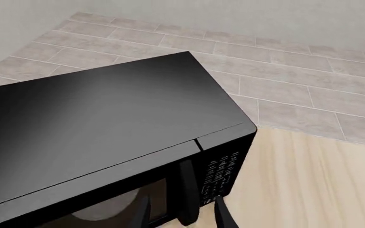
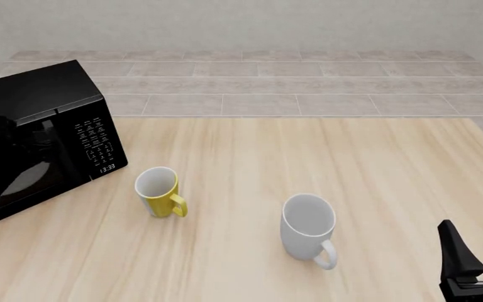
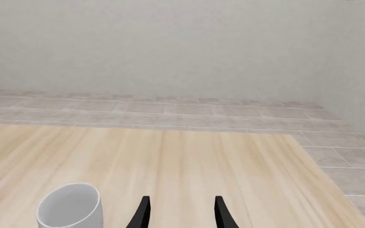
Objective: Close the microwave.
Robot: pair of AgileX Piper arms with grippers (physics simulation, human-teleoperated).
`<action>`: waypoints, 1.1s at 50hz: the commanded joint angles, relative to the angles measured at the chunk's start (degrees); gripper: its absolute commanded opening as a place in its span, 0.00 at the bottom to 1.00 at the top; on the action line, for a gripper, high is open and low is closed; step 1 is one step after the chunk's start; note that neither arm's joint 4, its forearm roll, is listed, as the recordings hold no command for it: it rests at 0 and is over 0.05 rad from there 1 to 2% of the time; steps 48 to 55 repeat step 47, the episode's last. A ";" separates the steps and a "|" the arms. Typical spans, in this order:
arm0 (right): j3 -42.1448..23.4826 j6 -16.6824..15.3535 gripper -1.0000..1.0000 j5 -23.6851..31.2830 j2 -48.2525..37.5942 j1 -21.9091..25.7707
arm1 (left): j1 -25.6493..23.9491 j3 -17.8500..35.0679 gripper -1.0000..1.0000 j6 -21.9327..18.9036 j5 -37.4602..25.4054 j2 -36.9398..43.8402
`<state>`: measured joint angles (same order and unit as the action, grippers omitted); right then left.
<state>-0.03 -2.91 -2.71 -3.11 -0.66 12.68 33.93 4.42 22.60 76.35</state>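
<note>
At the far left of the pale wooden surface (image 2: 309,157) sits the microwave (image 2: 32,113), a big glossy black box that I judge heavy and rigid enough to stay put under a firm push. Its dark-window door (image 2: 15,170) looks all but flush with the body in the front view, and the left wrist view shows only a thin seam beside the vertical handle (image 1: 186,190), so I read the door as closed or nearly so, though I cannot rule out a last small gap. The keypad panel (image 2: 95,141) with its small lit display lies on the right side of the face. If more closing is needed, I would press flat on the door near the handle rather than grip it: the gloss looks slippery and the hinged panel should swing lightly.

My left gripper (image 1: 182,213) hovers above and in front of the door, its jaws parted and empty, fingertips framing the handle. My right gripper (image 2: 477,245) waits at the near right edge, well apart from the microwave, jaws likewise apart and holding nothing. A yellow mug (image 2: 159,192) and a white mug (image 2: 309,226) lie between them.
</note>
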 commanded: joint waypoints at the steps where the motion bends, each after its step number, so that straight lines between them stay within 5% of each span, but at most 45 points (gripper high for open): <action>1: 0.00 -1.21 1.00 0.69 0.96 -0.24 | -3.33 -11.35 1.00 -3.10 -1.98 -17.08; 16: -0.02 -0.99 1.00 1.19 1.46 -0.06 | -6.21 -19.28 1.00 -7.45 -22.01 -53.38; 30: 0.01 -0.77 1.00 1.12 1.23 0.03 | -7.88 -18.99 1.00 -7.85 -42.14 -75.88; 55: 0.01 -1.20 1.00 2.14 2.32 0.24 | -9.90 -19.83 1.00 -8.07 -40.32 -76.35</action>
